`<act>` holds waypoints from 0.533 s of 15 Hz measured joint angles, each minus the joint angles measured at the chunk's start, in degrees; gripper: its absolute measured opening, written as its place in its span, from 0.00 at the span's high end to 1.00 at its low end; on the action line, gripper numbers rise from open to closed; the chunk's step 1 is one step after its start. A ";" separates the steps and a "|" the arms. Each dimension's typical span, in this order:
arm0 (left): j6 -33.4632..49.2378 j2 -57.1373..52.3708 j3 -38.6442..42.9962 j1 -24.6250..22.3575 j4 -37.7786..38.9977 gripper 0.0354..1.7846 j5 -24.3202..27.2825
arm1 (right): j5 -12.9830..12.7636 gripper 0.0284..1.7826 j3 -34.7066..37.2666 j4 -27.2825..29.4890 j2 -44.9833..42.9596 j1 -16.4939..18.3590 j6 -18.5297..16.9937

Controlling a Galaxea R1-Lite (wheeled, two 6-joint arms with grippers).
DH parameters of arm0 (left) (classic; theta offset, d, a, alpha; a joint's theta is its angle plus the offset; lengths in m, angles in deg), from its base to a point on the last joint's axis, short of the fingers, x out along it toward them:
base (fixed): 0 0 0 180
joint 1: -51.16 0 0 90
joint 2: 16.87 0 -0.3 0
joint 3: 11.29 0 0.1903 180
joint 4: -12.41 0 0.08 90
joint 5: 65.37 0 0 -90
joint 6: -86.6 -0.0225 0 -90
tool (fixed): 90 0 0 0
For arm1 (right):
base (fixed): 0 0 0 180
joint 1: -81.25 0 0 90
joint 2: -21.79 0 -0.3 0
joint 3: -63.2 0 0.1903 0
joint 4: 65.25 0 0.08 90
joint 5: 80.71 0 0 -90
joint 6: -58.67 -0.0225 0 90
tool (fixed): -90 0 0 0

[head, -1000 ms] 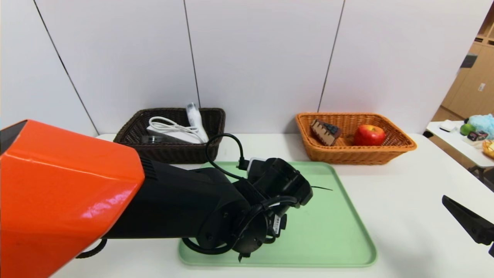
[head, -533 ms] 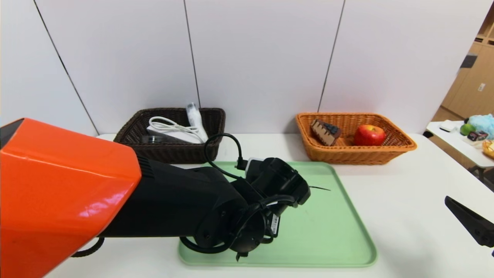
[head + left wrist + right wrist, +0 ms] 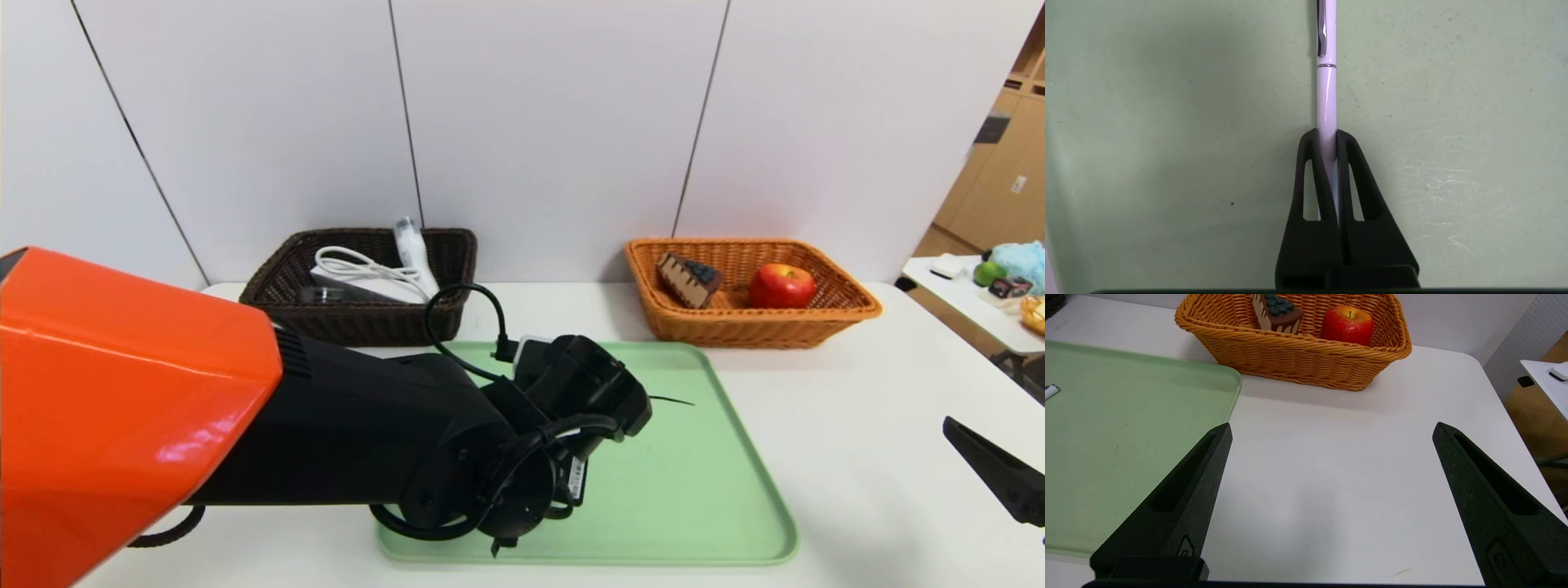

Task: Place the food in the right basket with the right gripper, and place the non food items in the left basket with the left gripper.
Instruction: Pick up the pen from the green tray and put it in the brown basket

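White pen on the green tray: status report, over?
Left gripper shut on the white pen, low over the green tray. Right gripper open, parked over the table. Nothing in the way.

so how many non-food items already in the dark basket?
3 visible in the dark brown basket: power strip with its cord, clear bottle leaning at the back, glass dish at the front left. The basket wall may hide more. The pen is on the tray, in the left gripper.

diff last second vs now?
Left end effector over the tray shifted slightly back toward the robot and is now clamped on the pen. Right end effector stays open over the table; both baskets' contents are unchanged.
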 joint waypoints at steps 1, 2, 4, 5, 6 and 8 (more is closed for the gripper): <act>-0.07 -0.24 -0.04 0.00 0.22 0.98 -0.13 | 0.00 0.05 0.00 0.00 -0.05 0.00 0.00; -0.27 -0.78 -0.32 -0.02 0.41 0.98 -0.35 | -0.02 0.05 0.01 0.00 -0.09 0.00 0.00; -1.97 -3.30 -1.63 -1.29 2.82 0.98 -1.51 | -0.02 0.05 0.10 0.22 -0.11 0.00 0.00; -3.77 -4.79 -2.07 -2.84 5.13 0.98 -2.58 | 0.00 0.05 0.26 0.33 -0.13 0.00 0.00; -6.45 -6.45 -2.33 -5.18 8.90 0.98 -3.99 | -0.02 0.05 0.59 0.37 -0.13 0.00 0.05; -12.54 -9.53 -2.27 -11.50 19.01 0.98 -5.21 | 0.02 0.05 0.89 0.44 -0.13 0.00 0.11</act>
